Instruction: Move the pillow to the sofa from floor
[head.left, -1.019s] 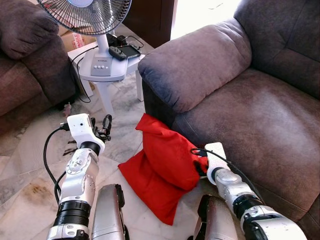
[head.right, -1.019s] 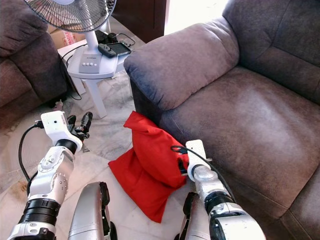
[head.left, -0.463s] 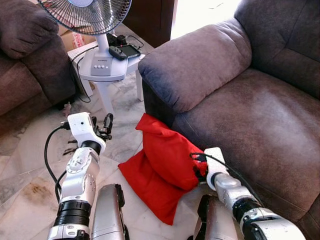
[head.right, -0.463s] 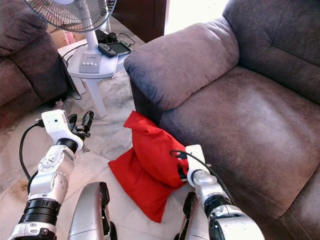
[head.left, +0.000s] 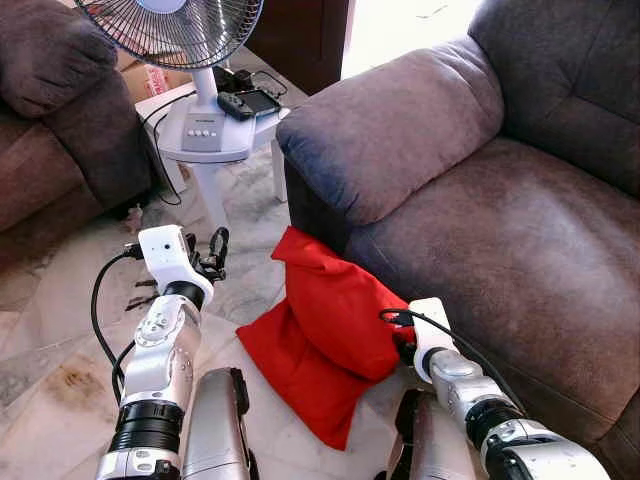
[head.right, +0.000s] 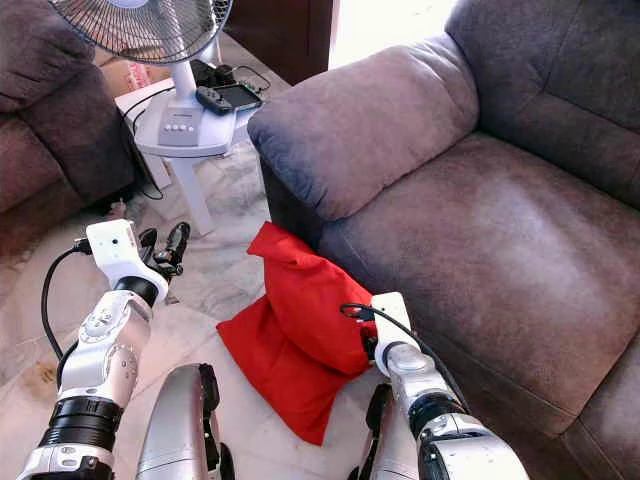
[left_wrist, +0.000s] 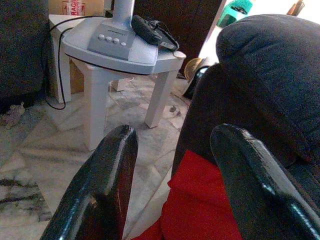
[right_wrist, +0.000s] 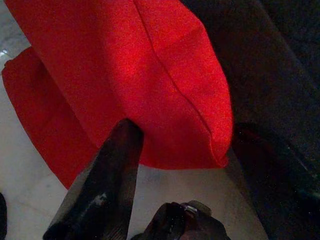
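While propped on the marble floor (head.left: 60, 330) against the sofa (head.left: 480, 200) front, the red fabric pillow (head.left: 325, 325) is flanked at its corner by the spread-open right gripper (right_wrist: 175, 165), nothing clamped. Left gripper (left_wrist: 172, 165), open & empty, is held nearby; fan (head.left: 190, 40) on white plastic table (head.left: 215, 150) behind.

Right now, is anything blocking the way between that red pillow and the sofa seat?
Nothing visible does. The red pillow leans on the sofa front, and the seat above it is bare.
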